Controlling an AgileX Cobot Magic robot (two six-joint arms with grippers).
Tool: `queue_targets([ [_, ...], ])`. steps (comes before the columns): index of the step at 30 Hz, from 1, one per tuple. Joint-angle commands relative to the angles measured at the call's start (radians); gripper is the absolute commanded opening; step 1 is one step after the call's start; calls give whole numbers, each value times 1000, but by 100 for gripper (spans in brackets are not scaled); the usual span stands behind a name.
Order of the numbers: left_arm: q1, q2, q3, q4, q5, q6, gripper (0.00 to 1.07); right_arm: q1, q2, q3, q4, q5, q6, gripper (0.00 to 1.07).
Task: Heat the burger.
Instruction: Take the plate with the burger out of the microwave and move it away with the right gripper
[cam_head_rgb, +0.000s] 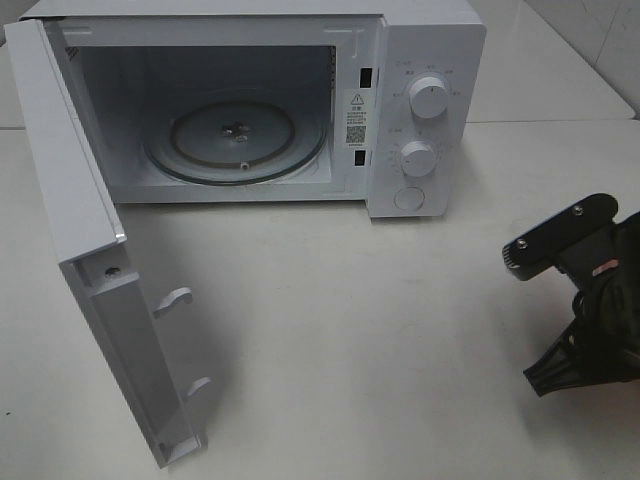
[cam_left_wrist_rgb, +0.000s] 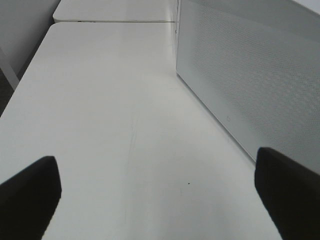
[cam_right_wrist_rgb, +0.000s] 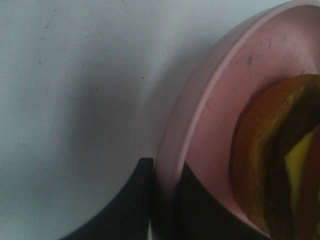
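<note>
Right gripper (cam_right_wrist_rgb: 165, 200): jaws closed on the rim of the pink plate (cam_right_wrist_rgb: 210, 100), one dark finger (cam_right_wrist_rgb: 125, 210) outside the rim, the other inside. The burger (cam_right_wrist_rgb: 270, 165) sits on that plate at the right edge of the right wrist frame, cut off by the frame edge; brown bun with a yellowish layer showing. The burger does not appear in the exterior high view; only the right arm's black hardware (cam_head_rgb: 585, 300) and a sliver of the plate below it show, at the right edge, lower middle.

Left gripper (cam_left_wrist_rgb: 160, 200): jaws wide open, nothing between them, just bare white table (cam_left_wrist_rgb: 110, 110). Perforated white side of the microwave (cam_left_wrist_rgb: 250, 65) fills the upper right of the left wrist frame.

In the exterior high view, the microwave door (cam_head_rgb: 90, 260) is swung fully open and juts toward the lower left. Farther back, the cavity has only the glass turntable (cam_head_rgb: 235, 140). The control panel sits right of the cavity: upper knob (cam_head_rgb: 429, 97), lower knob (cam_head_rgb: 418, 158), round button (cam_head_rgb: 409, 197) below.
</note>
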Motion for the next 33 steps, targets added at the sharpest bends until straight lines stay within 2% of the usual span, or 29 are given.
queue_targets([
  [1, 1, -20, 3, -1, -8, -6, 100, -5, 77, -6, -120, 28, 85, 7],
  [8, 1, -20, 3, -1, -8, -6, 100, -76, 186, -8, -174, 1, 179, 8],
  [10, 1, -20, 3, -1, -8, -6, 100, -109, 244, -8, -229, -6, 247, 9],
  [19, 1, -20, 3, -1, -8, -6, 100, -133, 317, -8, -338, -1, 428, 14],
  [21, 1, -20, 3, -1, -8, -6, 100, -133, 321, -8, -345, -5, 426, 21],
  [24, 1, -20, 3, -1, -8, -6, 100, -133, 321, -8, -345, -5, 426, 24],
  [26, 1, -20, 3, -1, -8, -6, 100, -130, 321, -8, -342, -5, 418, 35],
  [27, 1, -20, 3, -1, -8, -6, 100, -130, 321, -8, -342, -5, 418, 35],
  [29, 1, -20, 3, -1, -8, -6, 100, -130, 297, -8, -318, -5, 392, 50],
  [33, 1, -20, 3, -1, -8, -6, 100, -130, 250, -10, -295, -6, 362, 55],
])
